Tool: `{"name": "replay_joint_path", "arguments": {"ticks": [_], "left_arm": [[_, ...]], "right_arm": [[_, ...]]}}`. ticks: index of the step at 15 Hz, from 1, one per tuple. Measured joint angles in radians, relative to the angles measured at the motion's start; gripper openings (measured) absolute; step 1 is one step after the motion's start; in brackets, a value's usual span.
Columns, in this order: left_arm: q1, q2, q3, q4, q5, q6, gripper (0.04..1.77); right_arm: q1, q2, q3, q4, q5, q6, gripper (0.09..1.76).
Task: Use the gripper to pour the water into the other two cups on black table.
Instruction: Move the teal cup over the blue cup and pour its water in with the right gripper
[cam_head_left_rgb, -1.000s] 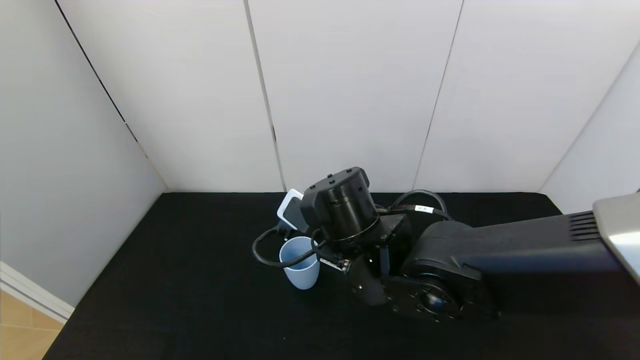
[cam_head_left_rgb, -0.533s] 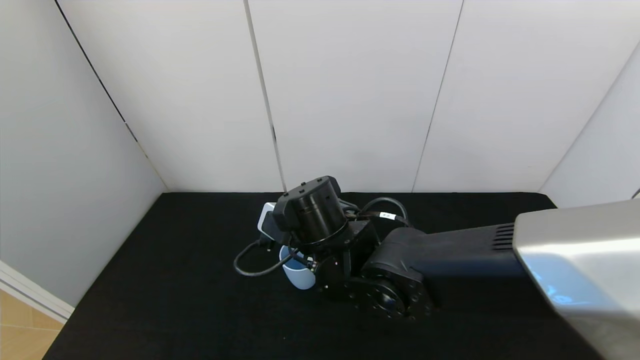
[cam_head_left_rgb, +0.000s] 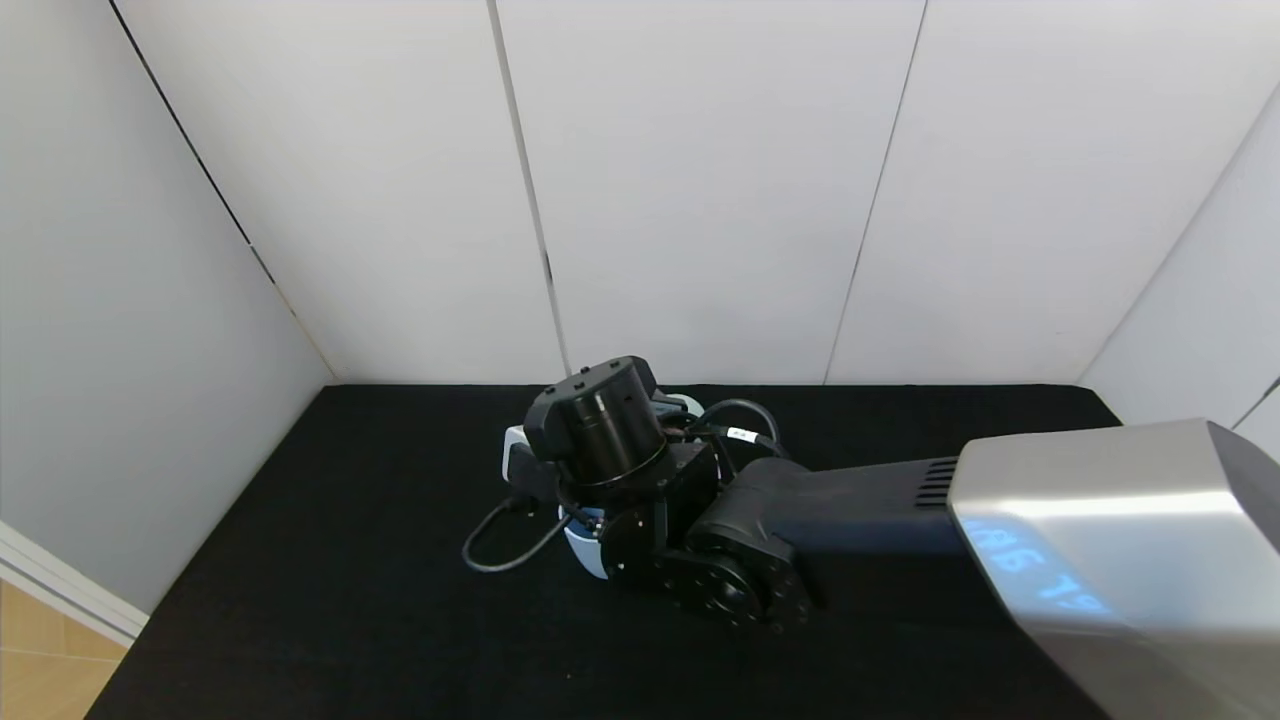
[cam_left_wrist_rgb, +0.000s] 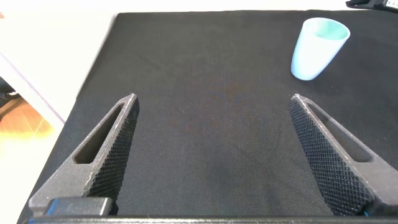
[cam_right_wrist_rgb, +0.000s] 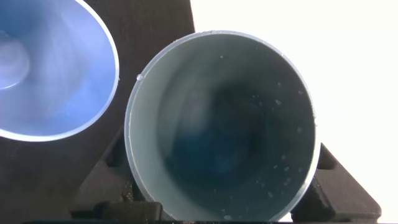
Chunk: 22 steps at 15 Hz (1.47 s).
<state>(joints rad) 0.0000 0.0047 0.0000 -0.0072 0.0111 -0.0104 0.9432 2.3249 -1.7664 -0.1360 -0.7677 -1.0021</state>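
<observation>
My right gripper (cam_right_wrist_rgb: 221, 208) is shut on the teal-green cup (cam_right_wrist_rgb: 217, 124); black fingers (cam_right_wrist_rgb: 102, 186) press its sides. Small water droplets (cam_right_wrist_rgb: 280, 168) cling to its dark teal inside. The light blue cup (cam_right_wrist_rgb: 50, 68) stands right beside its rim, mouth open. In the head view the right wrist (cam_head_left_rgb: 600, 420) covers most of the light blue cup (cam_head_left_rgb: 578, 538) on the black table (cam_head_left_rgb: 350, 600), and the fingers are hidden. My left gripper (cam_left_wrist_rgb: 214, 102) is open and empty well above the cloth, with the light blue cup (cam_left_wrist_rgb: 318, 46) farther off. The cream-beige cup is hidden.
White wall panels (cam_head_left_rgb: 700, 200) close the table at the back and both sides. A loose black cable loop (cam_head_left_rgb: 495, 545) hangs from the right wrist next to the blue cup. The table's left edge (cam_head_left_rgb: 130, 640) borders a wooden floor.
My right arm has moved left with the teal-green cup, until its wrist covers most of the light blue cup. The light blue cup has stayed in place.
</observation>
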Motion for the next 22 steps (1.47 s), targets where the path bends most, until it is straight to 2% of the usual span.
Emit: {"name": "replay_joint_path", "arguments": {"ticks": [5,12,22], "left_arm": [[0.0,0.0,0.0,0.0,0.0,0.0,1.72],[0.0,0.0,0.0,0.0,0.0,0.0,1.72],[0.0,0.0,0.0,0.0,0.0,0.0,1.72]], "right_arm": [[0.004,0.012,-0.011,-0.002,-0.048,-0.097,1.21],[0.02,0.014,-0.008,0.008,-0.051,-0.197,1.21],[0.031,0.011,-0.005,0.002,-0.05,-0.444,1.21]]}}
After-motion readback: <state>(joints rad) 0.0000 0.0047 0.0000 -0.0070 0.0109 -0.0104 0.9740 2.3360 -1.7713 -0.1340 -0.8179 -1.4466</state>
